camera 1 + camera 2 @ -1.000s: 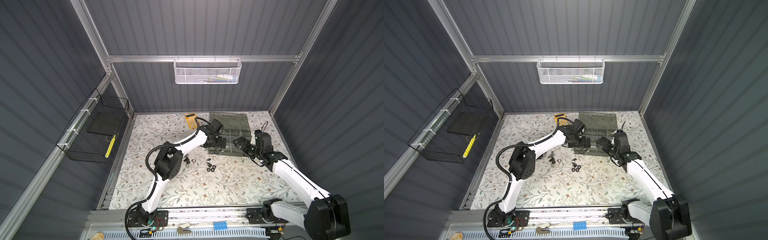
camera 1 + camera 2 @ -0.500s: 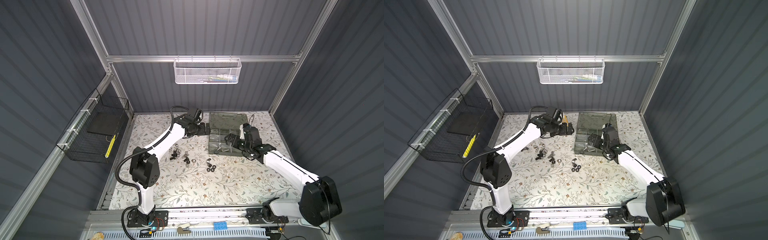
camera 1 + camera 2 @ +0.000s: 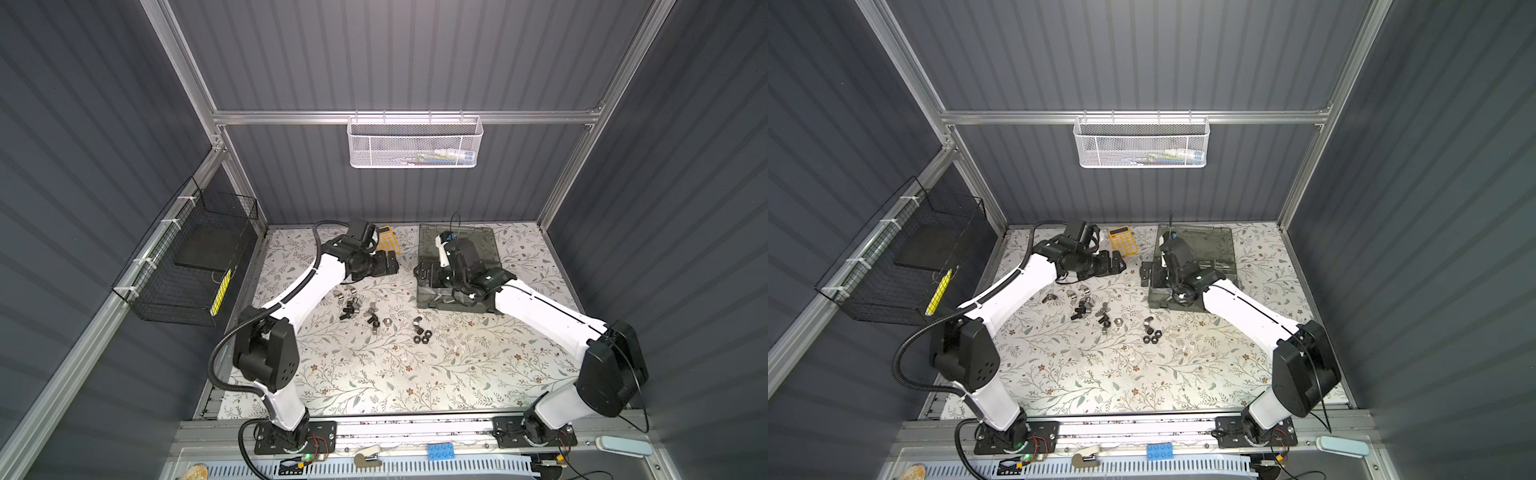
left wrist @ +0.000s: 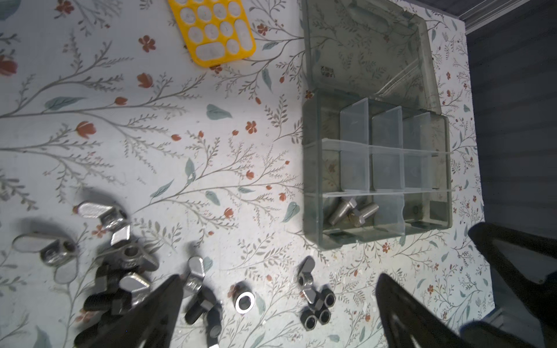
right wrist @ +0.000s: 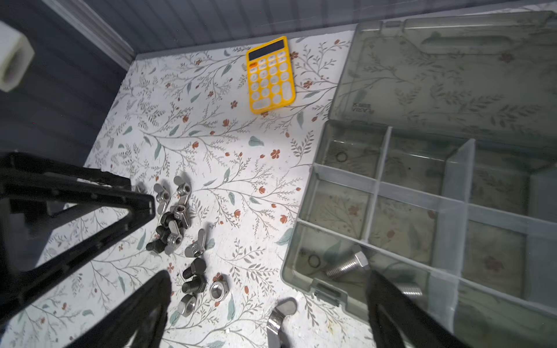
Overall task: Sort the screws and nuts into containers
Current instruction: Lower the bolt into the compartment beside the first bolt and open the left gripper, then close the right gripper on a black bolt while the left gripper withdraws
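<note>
Top views, both alike: the left gripper [image 3: 388, 264] and the right gripper [image 3: 423, 272] hang over the floral table [image 3: 374, 374], jaws spread wide, nothing between them. The left is just near of the yellow calculator [image 3: 386, 245]. The right is over the left edge of the smoky organizer box [image 3: 482, 245], which sits far right with its lid laid back. A scatter of bolts and nuts [image 3: 357, 309] lies mid-table, left of the box.

Left wrist view: beyond wide-set fingers [image 4: 144, 316], silver wing nuts [image 4: 102, 214] and black bolts [image 4: 98, 302] lie bunched and touching. A silver hex nut [image 4: 244, 301] sits alone, and a knot of black hex nuts [image 4: 318, 310] is nearer the box. Two silver bolts [image 4: 351, 212] rest in the near-left compartment [image 4: 388, 217].

Right wrist view: one silver bolt shows whole in that compartment, while the second is half hidden behind a finger [image 5: 391, 301]. Faint rings on the box floor could be washers or moulding — it cannot be told which.

Handling, as a judgement: every piece looks like hard, rigid steel, light and slick. Bolts are likely to roll on their round shanks, so a pinch across the hex head or squarely across the shank suits them. Wing nuts offer their flat wings, and hex nuts their opposite flats. The lone hex nut looks the cleanest first pick, since the bunched pieces may scatter when nudged. The thin plastic box could slide if bumped.
</note>
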Available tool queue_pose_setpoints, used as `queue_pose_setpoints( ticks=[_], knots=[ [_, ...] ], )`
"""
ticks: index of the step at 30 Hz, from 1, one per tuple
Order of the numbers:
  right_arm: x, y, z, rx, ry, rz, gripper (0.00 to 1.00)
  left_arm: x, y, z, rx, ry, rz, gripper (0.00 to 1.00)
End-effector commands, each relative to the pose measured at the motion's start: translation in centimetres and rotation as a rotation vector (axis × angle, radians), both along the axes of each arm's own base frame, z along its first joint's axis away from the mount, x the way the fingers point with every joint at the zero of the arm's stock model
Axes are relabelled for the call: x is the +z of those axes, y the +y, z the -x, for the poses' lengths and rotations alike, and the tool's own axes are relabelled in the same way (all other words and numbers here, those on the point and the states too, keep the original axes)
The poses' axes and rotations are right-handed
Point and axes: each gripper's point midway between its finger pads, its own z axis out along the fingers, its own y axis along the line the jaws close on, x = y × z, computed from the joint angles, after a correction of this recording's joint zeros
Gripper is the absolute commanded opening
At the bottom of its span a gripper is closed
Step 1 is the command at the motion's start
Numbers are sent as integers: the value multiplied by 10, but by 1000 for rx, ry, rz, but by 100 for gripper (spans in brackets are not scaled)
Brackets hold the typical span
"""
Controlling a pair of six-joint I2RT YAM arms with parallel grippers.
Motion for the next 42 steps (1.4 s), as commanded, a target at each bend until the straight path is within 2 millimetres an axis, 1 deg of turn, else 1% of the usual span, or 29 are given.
queue_pose_setpoints(
  ticks=[1,3,5,6,8,12,13,15,16,18,22,25,28,32,37,42],
  knots=[
    [-16,13,-7,43,-4,81,99,-14,27,14,49,8,33,100],
    [-18,26,-4,90,15,88,99,-24,42,24,94,32,81,100],
    [-21,44,4,166,-25,125,99,-28,53,34,117,28,138,100],
    [-23,52,8,198,-39,144,99,-28,59,38,127,18,137,100],
    [-34,66,15,257,-31,176,99,-34,72,50,163,22,127,100],
    [-58,92,31,347,28,156,99,-37,88,65,194,38,155,100],
    [-63,99,35,366,41,153,96,-39,91,67,196,44,146,100],
    [-71,112,41,399,59,152,90,-44,91,72,181,66,162,100],
    [-79,120,46,421,68,164,84,-47,89,78,169,88,189,100],
    [-90,129,51,443,80,185,77,-53,90,81,186,85,219,100],
    [-112,140,58,466,121,190,70,-64,94,85,209,113,235,100],
    [-121,147,61,478,139,198,65,-70,96,88,238,108,276,100],
    [-130,149,63,472,156,202,62,-75,99,89,265,111,309,100],
    [-138,153,65,485,175,204,57,-83,98,92,270,146,337,100],
    [-144,158,63,485,180,196,48,-84,98,95,244,165,315,100],
    [-151,162,66,497,193,191,39,-86,101,101,261,167,306,100]
  ],
)
